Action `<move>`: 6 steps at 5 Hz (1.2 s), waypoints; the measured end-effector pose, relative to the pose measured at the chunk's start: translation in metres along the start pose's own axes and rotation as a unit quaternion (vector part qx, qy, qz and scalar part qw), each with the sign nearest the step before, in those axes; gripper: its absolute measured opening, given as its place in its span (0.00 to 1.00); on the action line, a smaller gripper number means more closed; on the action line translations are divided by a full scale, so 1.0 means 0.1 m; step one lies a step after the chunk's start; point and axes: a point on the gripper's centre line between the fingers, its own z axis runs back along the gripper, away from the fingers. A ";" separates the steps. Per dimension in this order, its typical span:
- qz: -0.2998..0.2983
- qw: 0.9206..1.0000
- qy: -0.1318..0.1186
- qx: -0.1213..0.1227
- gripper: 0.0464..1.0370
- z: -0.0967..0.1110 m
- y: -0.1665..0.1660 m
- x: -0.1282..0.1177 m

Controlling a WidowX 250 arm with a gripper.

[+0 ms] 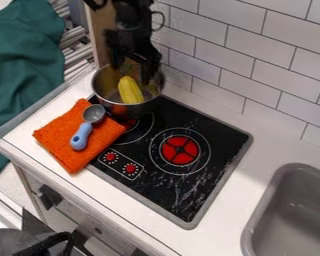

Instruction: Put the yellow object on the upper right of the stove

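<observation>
The black gripper hangs over the back of a metal pot, its two fingers spread apart. Inside the pot lies a long yellow object, just below and in front of the fingers, pointing toward the camera. The pot stands on the back left part of the black stove. I cannot tell whether the fingertips touch anything in the pot.
An orange cloth lies over the stove's left edge, with a blue-handled scoop on it. Red burner and knobs mark the stovetop. White tiles rise behind; a grey sink is at right, green fabric at left.
</observation>
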 end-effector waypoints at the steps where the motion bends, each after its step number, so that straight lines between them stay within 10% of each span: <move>1: 0.022 1.000 0.016 -0.005 0.96 -0.09 0.12 -0.10; 6: 0.036 0.998 0.028 -0.033 0.96 -0.30 0.05 -0.05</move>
